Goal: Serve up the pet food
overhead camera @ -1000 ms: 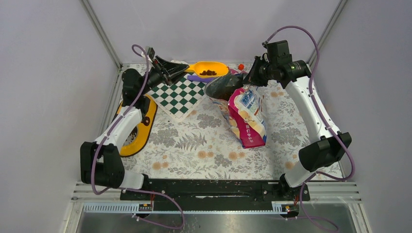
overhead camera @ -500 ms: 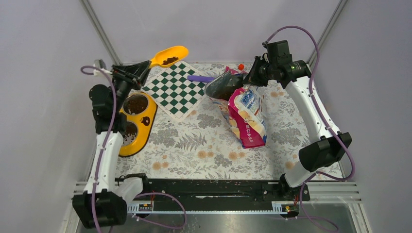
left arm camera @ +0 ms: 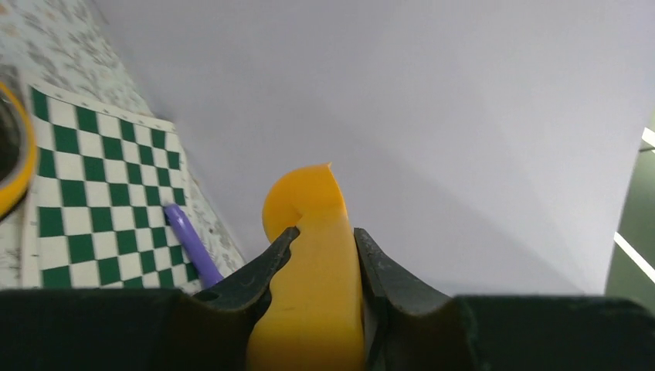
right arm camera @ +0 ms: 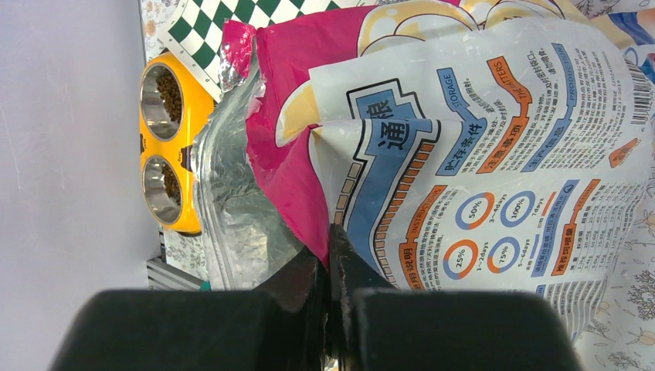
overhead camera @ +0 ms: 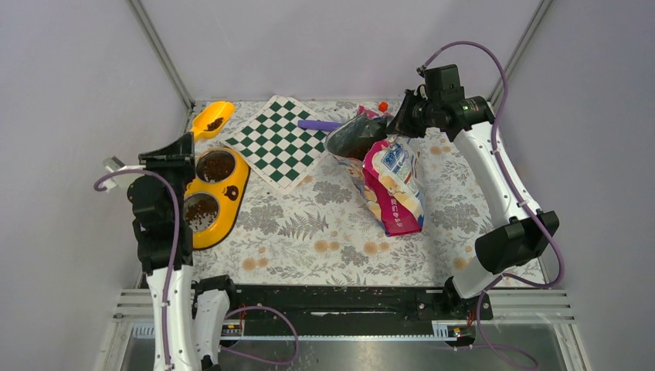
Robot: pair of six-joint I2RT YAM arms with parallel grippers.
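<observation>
Top external view, nearest first: yellow feeder (overhead camera: 234,202) at the left edge of the table (overhead camera: 324,239), with kibble (overhead camera: 200,209) showing in the near bowl and in the far one.

Just beyond it, left gripper (overhead camera: 188,140) clamped narrow on the handle of the orange scoop (overhead camera: 212,120). On the left wrist view, serrated jaws pressed to both sides of that handle. A few pellets lying in the cup, itself past the far bowl and not over it.

Likely step: tipping this load into the feeder. To do it well:
- Draw the cup back to the centre of a bowl.
- Lower it close to the rim.
- Roll the wrist slowly, to slide the pellets in rather than bounce them onto the floral cloth.
- Favour the emptier bowl; hard to tell from here.

Mid-table, pink-and-blue bag (overhead camera: 395,185) standing upright with its open mouth facing up.

Farthest, right gripper (overhead camera: 400,122) pinched fully shut on the bag's upper edge, confirmed on the right wrist view. Leave that pinch alone, to prop the mouth open for another scoop.
</observation>
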